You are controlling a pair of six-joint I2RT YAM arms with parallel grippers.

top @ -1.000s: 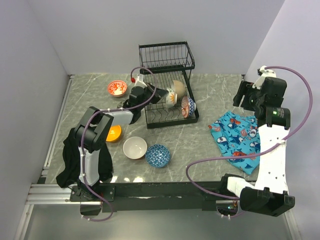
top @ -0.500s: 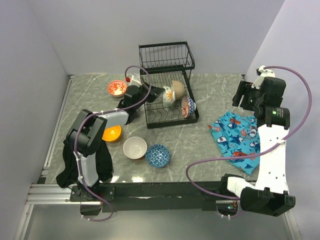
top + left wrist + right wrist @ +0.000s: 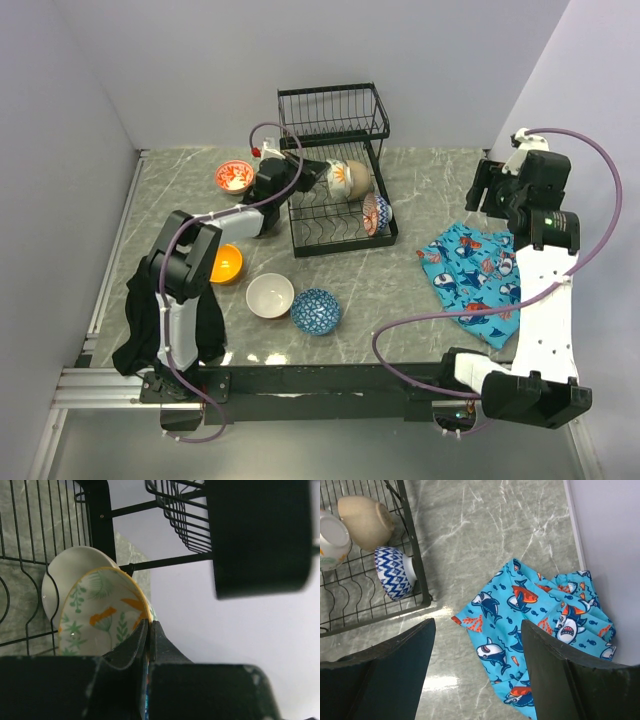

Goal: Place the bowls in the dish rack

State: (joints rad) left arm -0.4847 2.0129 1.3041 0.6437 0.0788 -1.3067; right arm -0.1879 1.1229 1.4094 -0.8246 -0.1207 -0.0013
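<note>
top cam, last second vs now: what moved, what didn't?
The left gripper, still pinching the leaf-patterned bowl by its rim, carried it farther back in the dish rack, close beside the beige bowl. Nothing was let go. Unchanged: the right gripper, open above the cloth; the blue-and-white bowl in the rack; the red bowl, orange bowl, white bowl and blue bowl.

Bright, even light overhead, soft shadows. Glare glints off the table (image 3: 439,682). Left wrist's near fingers (image 3: 210,690) blur dark.
</note>
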